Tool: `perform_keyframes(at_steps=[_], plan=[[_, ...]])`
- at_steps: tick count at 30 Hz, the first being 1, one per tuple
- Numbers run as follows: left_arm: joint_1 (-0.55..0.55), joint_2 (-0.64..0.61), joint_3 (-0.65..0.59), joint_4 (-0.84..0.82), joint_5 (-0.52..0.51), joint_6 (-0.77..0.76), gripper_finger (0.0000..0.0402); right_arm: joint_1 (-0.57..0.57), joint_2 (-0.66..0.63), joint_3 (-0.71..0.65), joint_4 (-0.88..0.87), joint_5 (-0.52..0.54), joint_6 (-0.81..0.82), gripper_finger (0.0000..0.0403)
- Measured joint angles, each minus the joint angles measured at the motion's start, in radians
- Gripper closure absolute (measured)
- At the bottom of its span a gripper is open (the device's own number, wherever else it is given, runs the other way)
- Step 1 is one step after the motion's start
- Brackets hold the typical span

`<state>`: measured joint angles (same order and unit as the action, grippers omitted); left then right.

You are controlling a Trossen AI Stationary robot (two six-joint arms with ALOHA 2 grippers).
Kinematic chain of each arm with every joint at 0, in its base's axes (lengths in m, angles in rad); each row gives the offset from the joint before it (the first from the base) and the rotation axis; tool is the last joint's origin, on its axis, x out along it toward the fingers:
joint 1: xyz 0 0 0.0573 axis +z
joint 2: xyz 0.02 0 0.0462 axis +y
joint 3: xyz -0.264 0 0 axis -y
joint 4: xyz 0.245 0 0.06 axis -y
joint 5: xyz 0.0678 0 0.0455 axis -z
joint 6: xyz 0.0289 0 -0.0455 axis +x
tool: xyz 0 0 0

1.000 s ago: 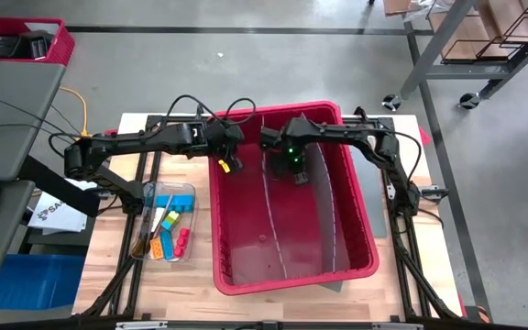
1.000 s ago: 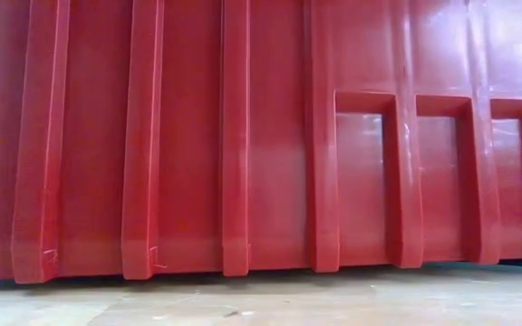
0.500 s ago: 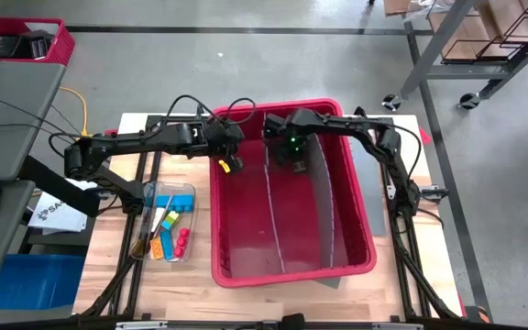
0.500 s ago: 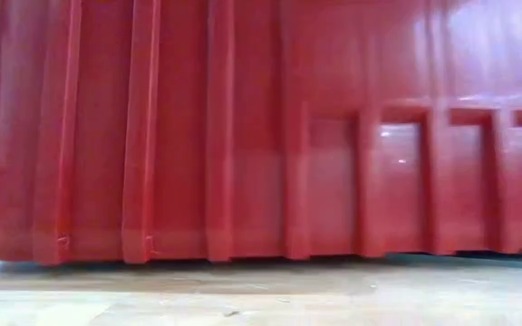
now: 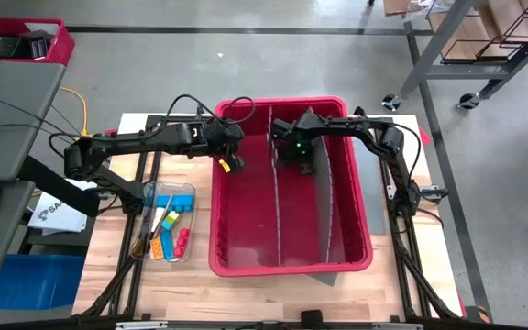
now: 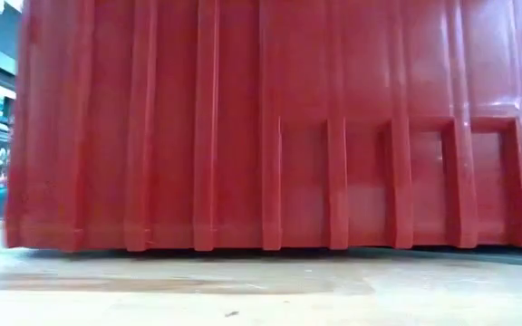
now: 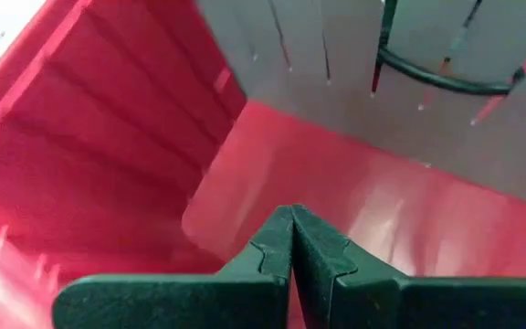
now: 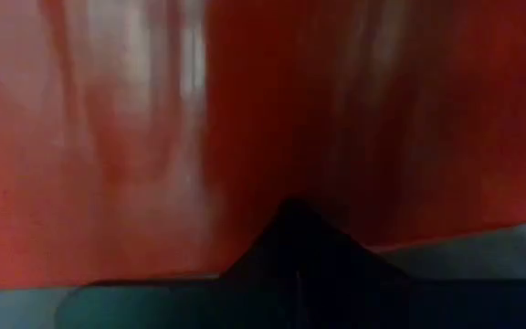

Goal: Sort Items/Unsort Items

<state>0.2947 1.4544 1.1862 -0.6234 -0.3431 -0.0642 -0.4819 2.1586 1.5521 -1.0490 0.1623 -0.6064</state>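
Note:
The items (image 5: 169, 225), small blue, yellow, orange, red and green pieces with dark sticks, lie in a clear tray (image 5: 187, 190) on the table, left of a big red bin (image 5: 246, 211). Two grey dividers (image 5: 275, 202) stand in the bin. My left gripper (image 5: 231, 166) is shut and hangs over the bin's left compartment, just inside its left wall near the far end; its shut fingers (image 7: 292, 239) show above the red floor. My right gripper (image 5: 302, 166) is shut and points down into the bin beside the right divider (image 5: 326, 206). My right gripper points down inside the bin near its far end, its shut tips (image 8: 292, 228) close against red plastic (image 8: 135, 146) and next to the grey divider. The gripper's own body hides the tips from above, and I cannot tell whether they press on the bin.
The bin's near wall (image 6: 261, 127) fills the low view and stands on the wooden table (image 6: 243, 299). A grey mat (image 5: 376, 220) shows under the bin's right side. Bare wood lies between tray and bin and along the near edge.
The red bin has slid a little toward the table's far edge and turned until it sits square with the table; its near left corner moved most. My right gripper has sunk lower inside the bin and shifted slightly toward the right divider.

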Motion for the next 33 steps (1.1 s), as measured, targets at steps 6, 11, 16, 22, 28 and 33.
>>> perform_keyframes(at_steps=[6,11,16,22,28,33], plan=[[-0.015,-0.001,0.001,0.002,0.013,0.014,0.0402,-0.002,0.001,-0.007,-0.097,0.161,0.068,0.0403],[-0.028,-0.001,0.001,-0.017,0.014,0.016,0.0402,0.013,-0.006,-0.007,-0.138,0.265,0.111,0.0403],[-0.04,-0.003,-0.019,-0.011,0.015,0.017,0.0402,0.024,-0.032,-0.011,-0.159,0.21,0.143,0.0403],[-0.042,-0.001,-0.029,-0.007,0.019,0.016,0.0401,0.051,-0.108,0.056,-0.118,0.026,0.194,0.0403],[-0.038,0.0,-0.029,-0.002,0.019,0.015,0.0402,0.074,-0.189,0.198,-0.129,-0.005,0.176,0.0403],[-0.038,0.0,-0.029,0.004,0.018,0.015,0.0402,0.061,-0.243,0.342,-0.224,0.098,0.241,0.0403]])
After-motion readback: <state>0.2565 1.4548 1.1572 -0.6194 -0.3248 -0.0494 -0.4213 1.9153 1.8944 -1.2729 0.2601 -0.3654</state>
